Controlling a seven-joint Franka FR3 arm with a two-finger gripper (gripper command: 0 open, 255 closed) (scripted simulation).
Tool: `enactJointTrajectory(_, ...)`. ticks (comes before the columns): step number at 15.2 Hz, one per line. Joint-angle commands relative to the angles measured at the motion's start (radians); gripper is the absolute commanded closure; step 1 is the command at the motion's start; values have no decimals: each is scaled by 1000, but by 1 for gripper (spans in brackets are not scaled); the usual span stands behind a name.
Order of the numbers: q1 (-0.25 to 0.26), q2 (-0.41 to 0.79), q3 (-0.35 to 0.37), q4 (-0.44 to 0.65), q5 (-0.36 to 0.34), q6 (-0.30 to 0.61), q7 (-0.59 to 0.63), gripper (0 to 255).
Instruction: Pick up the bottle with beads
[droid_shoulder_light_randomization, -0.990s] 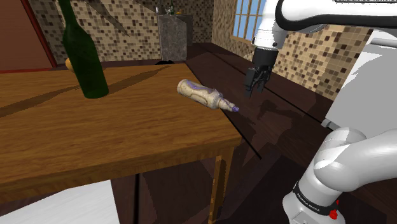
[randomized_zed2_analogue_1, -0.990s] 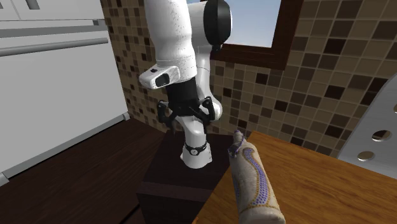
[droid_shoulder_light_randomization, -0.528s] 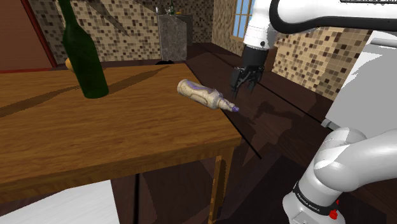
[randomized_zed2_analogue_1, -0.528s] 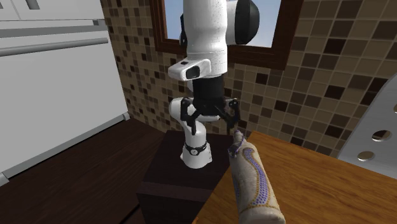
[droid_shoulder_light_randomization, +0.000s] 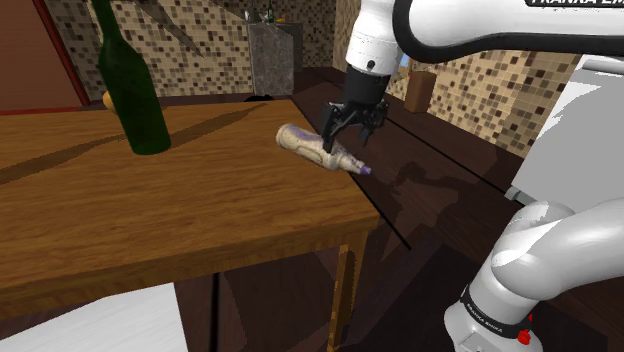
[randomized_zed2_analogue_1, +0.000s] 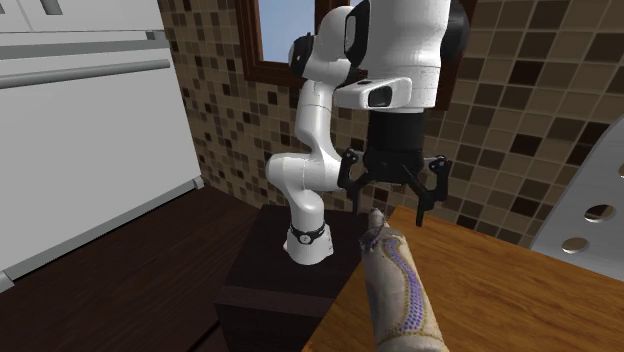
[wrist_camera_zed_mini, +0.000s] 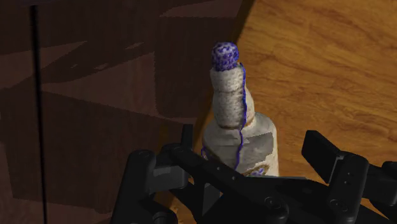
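The beaded bottle lies on its side on the wooden table, near the table's right edge in the shoulder view. It is beige with purple lines, and its purple cap pokes past the edge. My gripper hangs open just above its neck end. In the second exterior view the gripper is spread above the bottle, not touching it. In the wrist view the bottle lies between the two fingers, with a gap on each side.
A tall dark green bottle stands upright further back on the table. The dark floor drops off right beside the cap. A white fridge and my stand lie beyond the table edge. A grey perforated panel rises at the right.
The arm has swung to the shoulder view's left, from off the table to right over the bottle's neck end. The fingers stayed open and the bottle has shifted and rolled slightly.
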Motion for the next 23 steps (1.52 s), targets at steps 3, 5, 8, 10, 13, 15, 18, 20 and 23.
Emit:
enactJointTrajectory(3,2,-9,16,-49,7,47,14,0)
enactJointTrajectory(5,5,-14,21,-79,12,72,13,0)
enactJointTrajectory(8,7,-17,24,-102,16,91,13,0)
enactJointTrajectory(10,7,-16,24,-102,15,92,13,255)
enactJointTrajectory(13,7,-16,24,-102,15,93,12,255)
enactJointTrajectory(15,7,-16,24,-102,15,93,12,255)
enactJointTrajectory(18,7,-17,24,-102,15,91,13,255)
enactJointTrajectory(20,4,-13,20,-73,11,66,13,255)
enactJointTrajectory(23,0,-5,14,-27,4,29,14,255)
